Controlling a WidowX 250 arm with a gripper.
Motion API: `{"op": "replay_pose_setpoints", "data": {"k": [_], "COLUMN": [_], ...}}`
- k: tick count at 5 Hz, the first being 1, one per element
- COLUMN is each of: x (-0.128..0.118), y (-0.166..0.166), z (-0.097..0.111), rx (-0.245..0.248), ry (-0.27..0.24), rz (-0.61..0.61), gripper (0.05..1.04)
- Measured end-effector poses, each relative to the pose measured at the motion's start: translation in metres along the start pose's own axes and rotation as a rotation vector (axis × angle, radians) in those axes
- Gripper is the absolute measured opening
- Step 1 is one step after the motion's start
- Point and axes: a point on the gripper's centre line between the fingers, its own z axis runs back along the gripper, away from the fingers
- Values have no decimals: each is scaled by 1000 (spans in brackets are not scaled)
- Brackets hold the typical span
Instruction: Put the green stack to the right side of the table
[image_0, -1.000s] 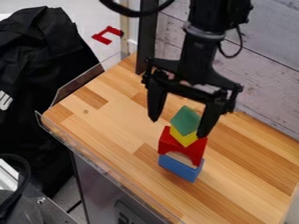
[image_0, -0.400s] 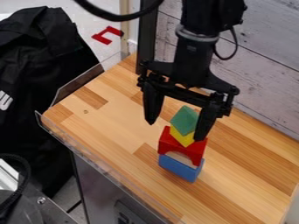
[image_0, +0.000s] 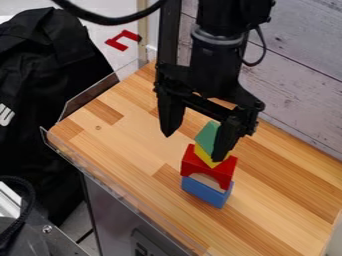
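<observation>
The green block (image_0: 206, 134) sat just right of the middle of the frame, at the top of a pile. Under it were a yellow block (image_0: 202, 154), a red arch (image_0: 192, 162) and, at the bottom, a blue block (image_0: 206, 194) on the desk (image_0: 113, 140). The gripper (image_0: 194, 146) was spread wide, with one finger left of the pile and the other in front of the green block's right side. The green block looked light, hard and a bit smooth, so it likely would not squash or break easily. The best place to pinch it seemed to be two flat sides facing each other, high up, so the yellow one would not get bumped. The green block's tip pointed to the top of the frame. The finger hid part of it, so I could not tell its long way. The whole pile stood tall.
</observation>
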Motion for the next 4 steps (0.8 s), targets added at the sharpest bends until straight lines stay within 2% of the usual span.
{"op": "replay_pose_setpoints", "data": {"k": [1,2,3,4], "x": [1,8,19,25], "y": [4,4,3,0], "z": [0,-3,-6,-8], "rx": [27,30,12,-10], "ry": [-6,-33,-55,-56], "rz": [-67,-78,-95,-119], "gripper": [1001,1001,1001,1001]}}
